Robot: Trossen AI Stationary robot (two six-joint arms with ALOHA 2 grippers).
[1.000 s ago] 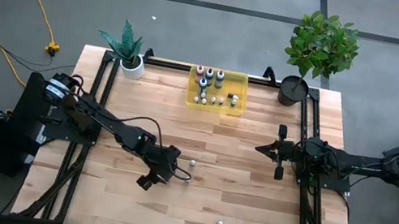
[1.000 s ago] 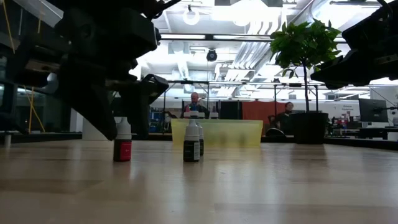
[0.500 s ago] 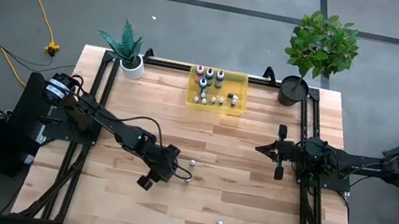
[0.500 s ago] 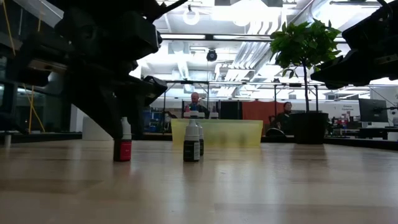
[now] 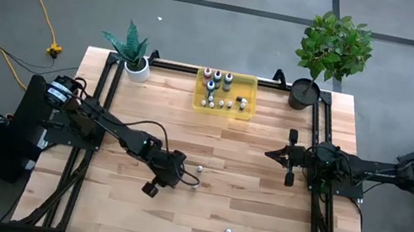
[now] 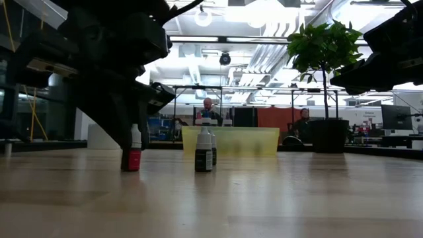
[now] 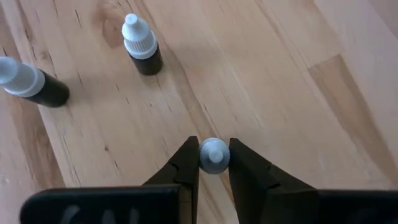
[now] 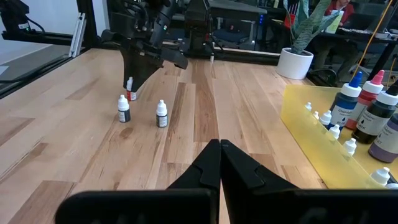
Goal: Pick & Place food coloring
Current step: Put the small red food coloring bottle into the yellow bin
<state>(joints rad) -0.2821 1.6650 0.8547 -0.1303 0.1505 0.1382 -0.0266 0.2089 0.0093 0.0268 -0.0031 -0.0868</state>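
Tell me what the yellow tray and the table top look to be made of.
Yellow tray: probably plastic, glossy; light passes through its wall, so it is translucent.
Table top: wood, likely butcher block; pale planks with visible grain and seams, with a slight sheen.

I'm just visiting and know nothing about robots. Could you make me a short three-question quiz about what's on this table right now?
1. True or false: the left pincer has its fingers around a small bottle's white cap.
2. Where do the larger bottles with coloured caps stand? A) in the yellow tray B) beside the white plant pot C) at the table's front edge
3. Fill in: the right pincer is ____ and holds nothing.

Key: 1 true; 2 A; 3 shut
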